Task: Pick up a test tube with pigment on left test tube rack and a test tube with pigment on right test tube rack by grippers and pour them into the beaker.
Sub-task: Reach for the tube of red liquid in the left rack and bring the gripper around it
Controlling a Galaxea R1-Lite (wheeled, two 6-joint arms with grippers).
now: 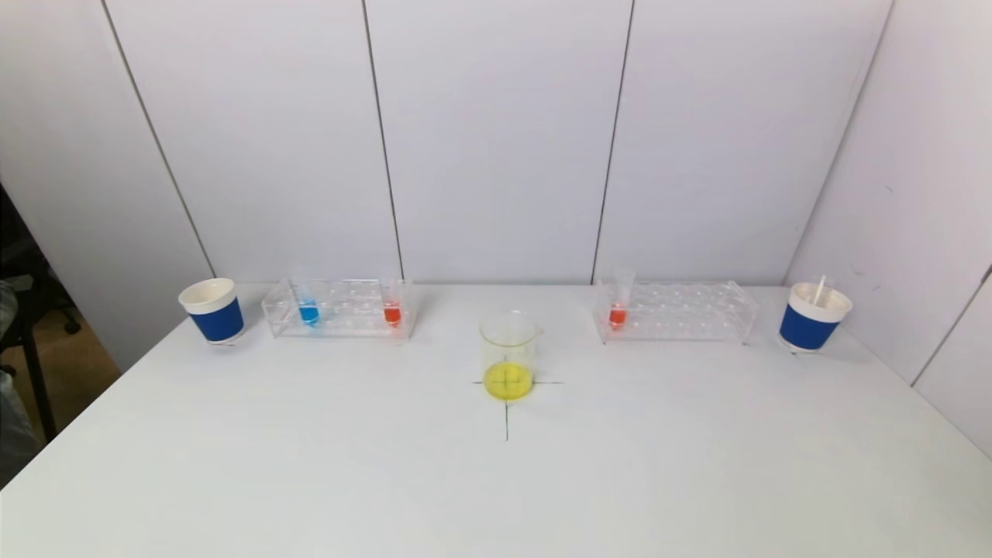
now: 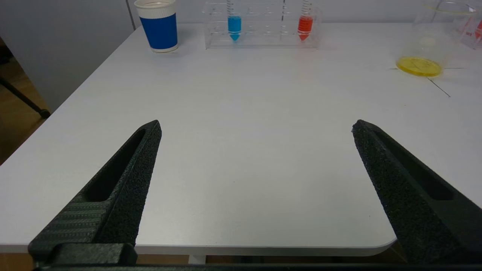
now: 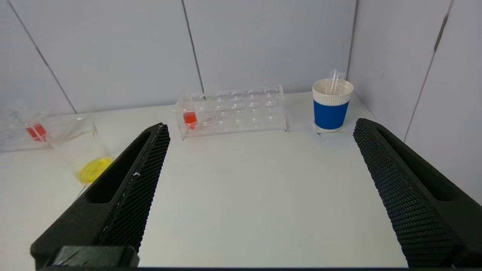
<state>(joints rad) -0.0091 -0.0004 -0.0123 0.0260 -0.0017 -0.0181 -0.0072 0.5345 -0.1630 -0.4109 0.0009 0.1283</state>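
Observation:
The left clear rack stands at the back left and holds a blue-pigment tube and a red-pigment tube. The right clear rack holds one red-pigment tube at its left end. A glass beaker with yellow liquid stands on a cross mark at the centre. Neither arm shows in the head view. My left gripper is open and empty over the table's near left edge. My right gripper is open and empty over the near right of the table.
A blue-and-white paper cup stands left of the left rack. Another cup with an empty tube in it stands right of the right rack. White walls close the back and right. The table edge lies under the left gripper.

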